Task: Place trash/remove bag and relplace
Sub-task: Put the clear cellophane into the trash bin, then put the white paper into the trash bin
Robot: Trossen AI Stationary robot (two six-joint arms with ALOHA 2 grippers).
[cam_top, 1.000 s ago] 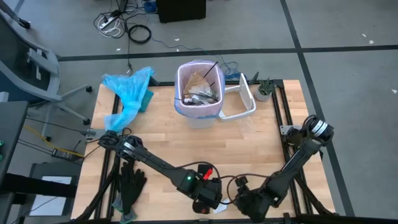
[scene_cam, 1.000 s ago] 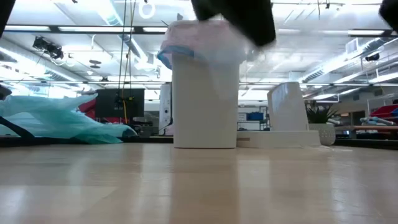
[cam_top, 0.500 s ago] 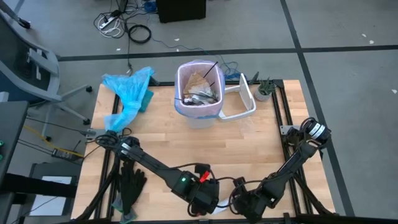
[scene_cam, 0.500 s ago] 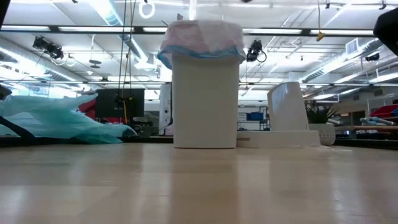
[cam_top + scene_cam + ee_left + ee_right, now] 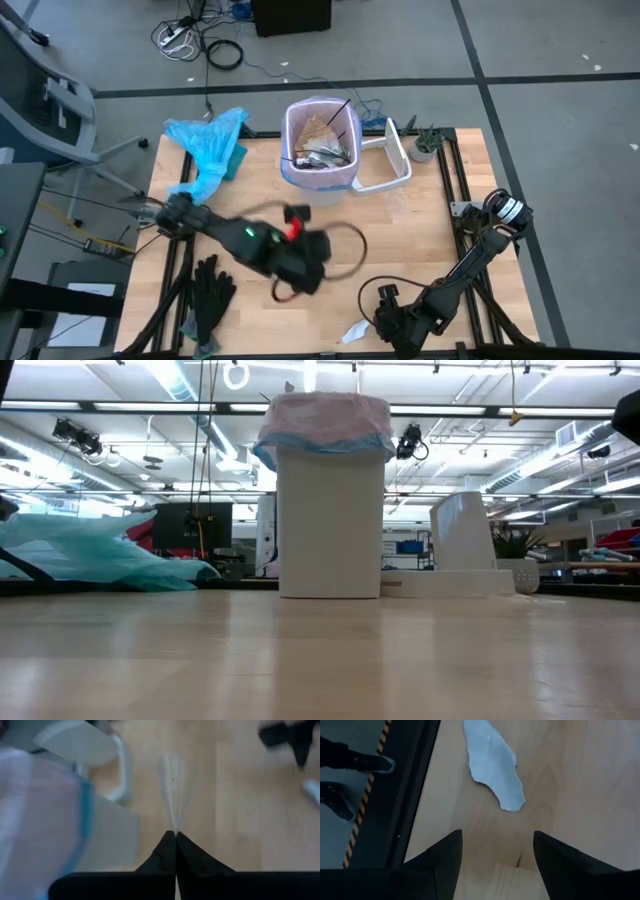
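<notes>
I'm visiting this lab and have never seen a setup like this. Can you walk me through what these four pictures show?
These are four cameras on one robot with two dark arms at a wooden table. One camera looks straight down, one sits at table level, and one rides on each wrist.

From above, a white bin lined with a pale pink bag stands at the far side, already holding trash. Its lid lies beside it, and a light-blue bag lies at the far left corner.

The left gripper has its fingers shut on a thin clear scrap, carried over the table with the bin close by. The right gripper is open near the front edge, holding nothing, over a pale scrap on the wood.
</notes>
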